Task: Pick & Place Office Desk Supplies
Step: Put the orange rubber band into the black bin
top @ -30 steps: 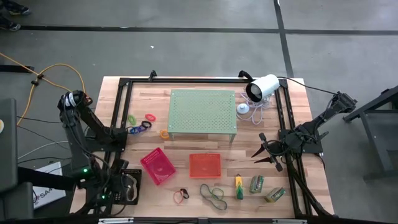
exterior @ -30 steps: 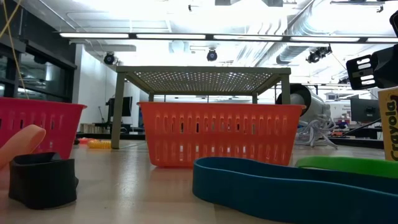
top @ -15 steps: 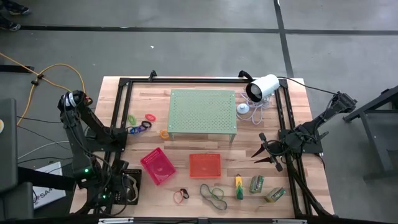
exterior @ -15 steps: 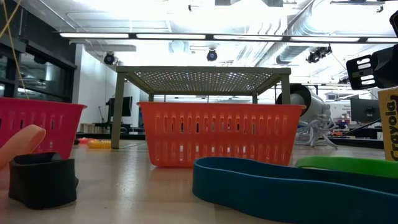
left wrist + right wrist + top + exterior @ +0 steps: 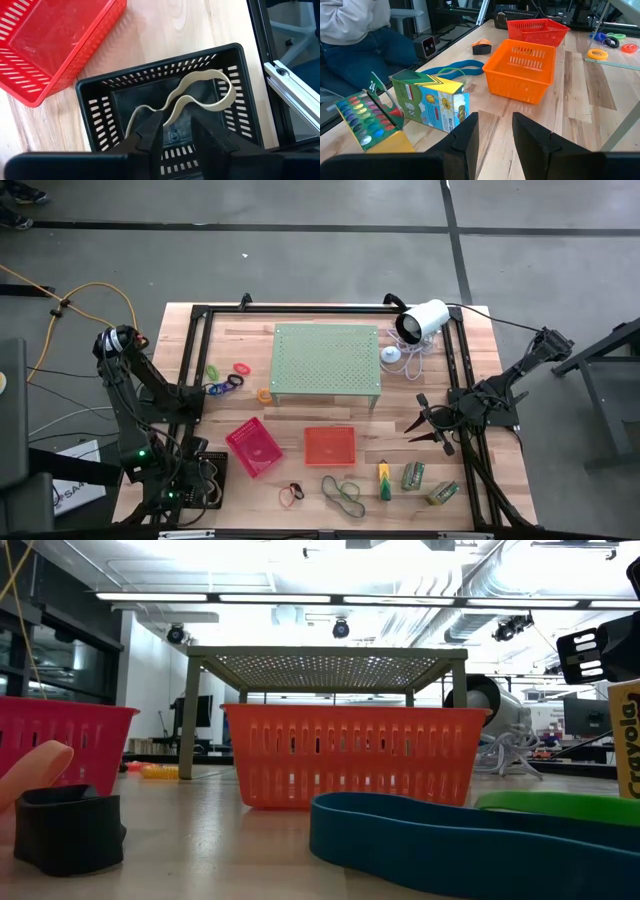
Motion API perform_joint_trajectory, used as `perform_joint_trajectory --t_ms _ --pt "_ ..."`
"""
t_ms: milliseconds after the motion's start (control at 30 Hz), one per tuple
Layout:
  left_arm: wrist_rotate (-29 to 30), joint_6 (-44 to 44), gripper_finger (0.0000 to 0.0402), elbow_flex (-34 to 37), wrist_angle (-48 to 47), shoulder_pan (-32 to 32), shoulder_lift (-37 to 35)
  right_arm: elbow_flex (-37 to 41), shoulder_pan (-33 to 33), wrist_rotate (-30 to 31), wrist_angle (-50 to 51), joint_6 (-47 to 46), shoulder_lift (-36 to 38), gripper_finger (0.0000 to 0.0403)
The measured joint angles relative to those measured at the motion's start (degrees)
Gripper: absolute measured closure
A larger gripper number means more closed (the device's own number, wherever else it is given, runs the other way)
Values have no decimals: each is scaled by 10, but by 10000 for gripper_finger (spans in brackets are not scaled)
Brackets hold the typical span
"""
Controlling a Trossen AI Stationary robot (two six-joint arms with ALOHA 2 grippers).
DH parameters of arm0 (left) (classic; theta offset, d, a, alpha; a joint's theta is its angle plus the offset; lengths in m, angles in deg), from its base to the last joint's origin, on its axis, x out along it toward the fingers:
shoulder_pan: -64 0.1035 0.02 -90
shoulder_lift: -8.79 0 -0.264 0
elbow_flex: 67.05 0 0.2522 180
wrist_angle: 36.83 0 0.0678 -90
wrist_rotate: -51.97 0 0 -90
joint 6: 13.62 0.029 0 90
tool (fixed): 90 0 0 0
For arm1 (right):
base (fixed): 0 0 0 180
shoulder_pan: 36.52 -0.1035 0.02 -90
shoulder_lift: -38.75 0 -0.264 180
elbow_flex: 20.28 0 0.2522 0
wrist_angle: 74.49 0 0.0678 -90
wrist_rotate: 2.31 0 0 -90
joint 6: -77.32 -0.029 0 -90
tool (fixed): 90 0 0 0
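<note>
Your left gripper (image 5: 172, 131) hangs over the black tray (image 5: 239, 107) at the table's seven o'clock, fingers parted. The tan rubber band (image 5: 200, 95) lies inside. Risk: the band snags a fingertip on withdrawal. Right gripper (image 5: 493, 131) idles at four o'clock, parted, empty.

floor (image 5: 300, 250): grey concrete, dark seam lines crossing it
table (image 5: 330, 315): pale wood planks, black frame rails on top
cable (image 5: 90, 295): orange, looping across the floor on the left
ceiling (image 5: 330, 570): white, exposed ducts, long bright strip lights
windows (image 5: 60, 660): dark-framed glazing on the left wall
far side: desks and screens (image 5: 580, 715), cluttered
person (image 5: 355, 30): seated beside the table, light top, dark jeans
</note>
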Motion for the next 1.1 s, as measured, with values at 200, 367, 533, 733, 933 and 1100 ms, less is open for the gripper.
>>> perform_joint_trajectory --t_ms 200,367,533,733,933,1100 --pt "-5 -1 305 0 1 0 0 0 0 0 0 0 0 296" --pt "-5 12 305 0 13 8 -11 0 0 0 0 0 0 296" --pt "-4 61 305 -1 28 38 -41 0 0 0 0 0 0 296" --pt "-3 138 305 -1 45 81 -89 0 0 0 0 0 0 296" --pt "-2 173 305 -1 47 115 -101 0 0 0 0 0 0 296" --pt "-2 183 305 -1 50 136 -100 0 0 0 0 0 0 296"
